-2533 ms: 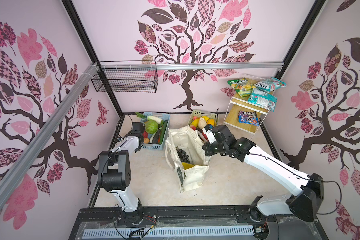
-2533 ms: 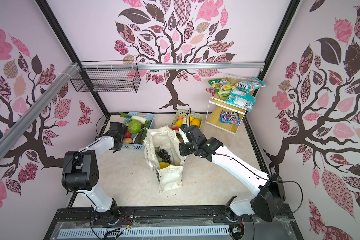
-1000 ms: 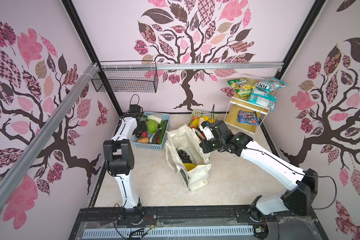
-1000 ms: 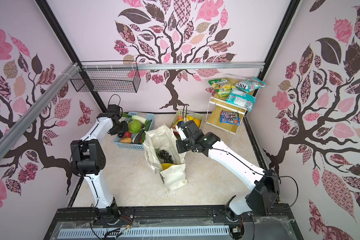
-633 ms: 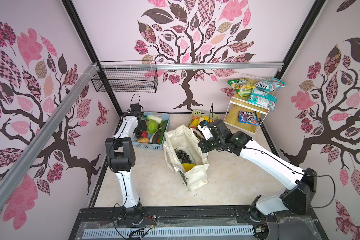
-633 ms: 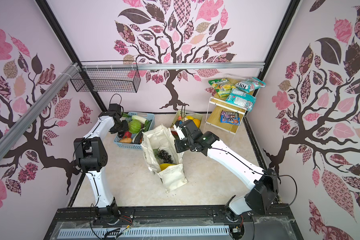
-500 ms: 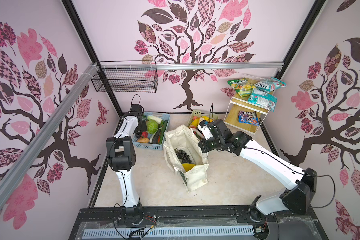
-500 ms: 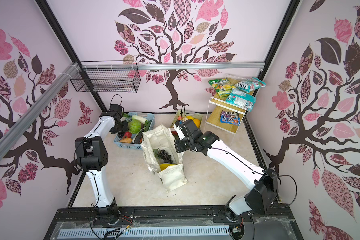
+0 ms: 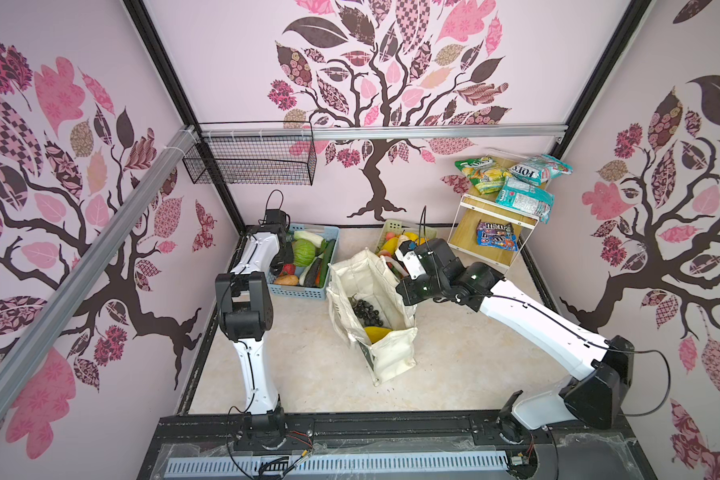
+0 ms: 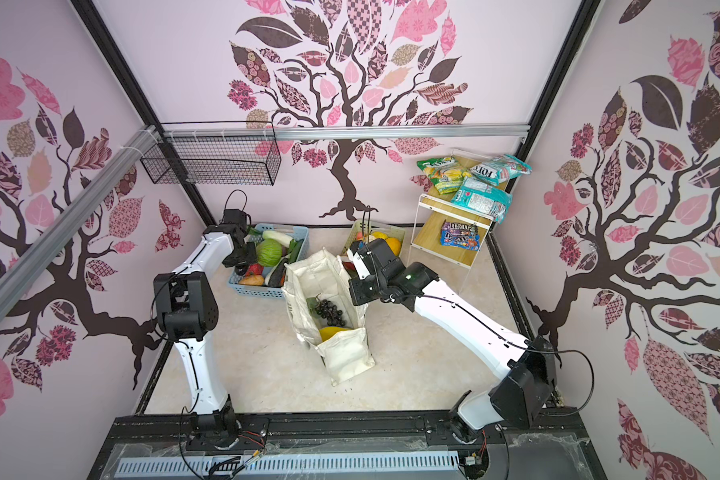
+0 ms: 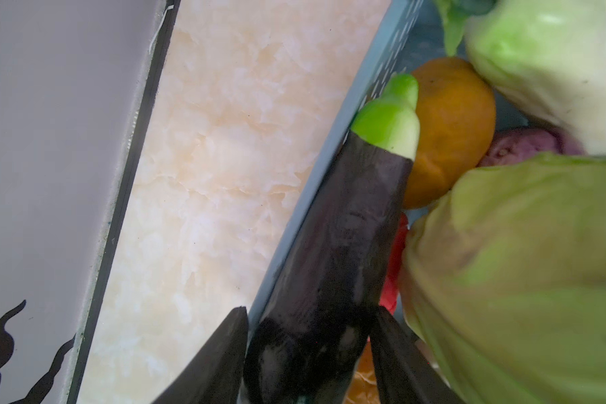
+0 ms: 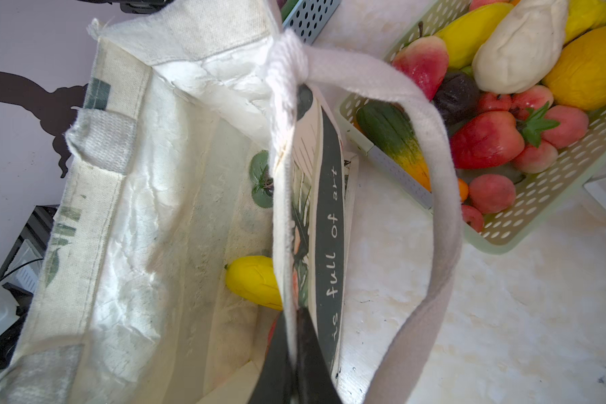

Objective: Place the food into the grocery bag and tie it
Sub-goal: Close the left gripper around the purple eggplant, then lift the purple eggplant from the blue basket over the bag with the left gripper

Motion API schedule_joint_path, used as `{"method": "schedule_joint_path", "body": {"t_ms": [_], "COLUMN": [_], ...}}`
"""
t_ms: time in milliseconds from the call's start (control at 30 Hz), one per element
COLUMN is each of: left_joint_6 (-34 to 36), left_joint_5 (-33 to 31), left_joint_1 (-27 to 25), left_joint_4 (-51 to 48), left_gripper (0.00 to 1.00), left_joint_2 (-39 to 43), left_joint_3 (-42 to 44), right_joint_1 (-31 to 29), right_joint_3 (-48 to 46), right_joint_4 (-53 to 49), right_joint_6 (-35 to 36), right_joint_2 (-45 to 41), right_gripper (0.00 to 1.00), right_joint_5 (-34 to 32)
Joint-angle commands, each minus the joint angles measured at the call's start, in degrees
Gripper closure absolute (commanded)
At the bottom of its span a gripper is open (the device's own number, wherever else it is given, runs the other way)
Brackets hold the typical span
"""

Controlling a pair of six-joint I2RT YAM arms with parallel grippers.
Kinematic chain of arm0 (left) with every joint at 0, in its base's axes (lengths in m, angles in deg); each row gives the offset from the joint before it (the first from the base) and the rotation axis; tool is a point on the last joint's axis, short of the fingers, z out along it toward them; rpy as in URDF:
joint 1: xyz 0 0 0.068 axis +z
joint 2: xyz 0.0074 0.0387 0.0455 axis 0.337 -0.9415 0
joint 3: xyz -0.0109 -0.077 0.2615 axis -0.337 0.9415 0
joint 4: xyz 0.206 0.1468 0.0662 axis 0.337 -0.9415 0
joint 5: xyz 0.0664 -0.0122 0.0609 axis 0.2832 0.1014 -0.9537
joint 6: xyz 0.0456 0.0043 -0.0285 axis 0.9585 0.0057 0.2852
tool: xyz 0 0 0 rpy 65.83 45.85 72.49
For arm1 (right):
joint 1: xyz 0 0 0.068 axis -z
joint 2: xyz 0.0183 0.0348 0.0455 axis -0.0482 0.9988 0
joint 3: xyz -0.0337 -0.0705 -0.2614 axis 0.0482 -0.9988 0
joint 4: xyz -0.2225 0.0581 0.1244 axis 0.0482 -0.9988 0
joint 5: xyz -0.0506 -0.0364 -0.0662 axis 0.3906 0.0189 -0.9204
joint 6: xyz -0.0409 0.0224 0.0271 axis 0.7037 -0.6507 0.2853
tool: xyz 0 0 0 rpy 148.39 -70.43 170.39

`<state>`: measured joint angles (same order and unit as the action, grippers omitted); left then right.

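Marble tabletop (image 11: 207,175); left fingers (image 11: 217,356) half-open astride eggplant (image 11: 336,245)

A wire basket (image 9: 250,160) is hung at upper left; candy bags (image 9: 520,198) are piled on a shelf (image 9: 466,237) at upper right.

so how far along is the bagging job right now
Done: grapes and banana lie in the bag. In hand: the right pincer pinches the bag's rim, while the left pincer straddles an eggplant in the blue basket. Left: cabbage, radish and the blue M&M's packet are outside, and the handles are untied.
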<state>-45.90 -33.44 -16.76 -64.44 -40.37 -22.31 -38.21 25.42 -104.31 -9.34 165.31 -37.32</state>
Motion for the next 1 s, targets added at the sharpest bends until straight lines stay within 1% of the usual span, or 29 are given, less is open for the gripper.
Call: {"method": "schedule_joint_path", "body": {"t_ms": [0,133,267,567,633,733,867,967], "left_joint_6": [-0.6,-0.3,-0.6,-2.9,-3.5,-3.9,-5.5,-6.0], "left_joint_5": [-1.4,-0.7,-1.2,-2.0,-2.0,-1.1,0.5,1.6], "left_joint_1": [-0.5,-1.5,-3.0,-3.2,-3.2,-3.0,-2.0,-1.3], "left_joint_4": [2.6,3.1,2.3,1.0,0.1,0.3,-1.3,0.1], "left_gripper": [0.46,0.5,0.53,0.57,0.57,0.52,0.49,0.49], "left_joint_2": [1.2,3.4,3.8,4.1,4.9,5.5,2.8,1.6], "left_joint_3": [2.7,3.8,4.0,4.8,4.9,6.0,5.9,7.4], "right_joint_1": [-0.2,-0.2,-0.2,-0.2,-0.2,-0.2,-0.2,-0.2], "right_joint_3": [1.2,0.8,0.2,-0.9,-1.3,-1.9,-2.1,-2.2], "right_joint_4": [2.4,2.8,3.3,3.3,3.5,3.7,3.7,3.5], "right_joint_6": [0.5,0.4,0.1,0.3,0.2,0.1,-0.1,0.0], "right_joint_2": [-0.1,-0.4,-0.5,-1.7,-1.8,-1.5,-1.4,-1.7], "right_gripper": [1.0,1.0,1.0,1.0,1.0,1.0,1.0,1.0], "right_joint_5": [-0.2,-0.1,0.5,0.0,0.0,0.1,0.2,-0.2]}}
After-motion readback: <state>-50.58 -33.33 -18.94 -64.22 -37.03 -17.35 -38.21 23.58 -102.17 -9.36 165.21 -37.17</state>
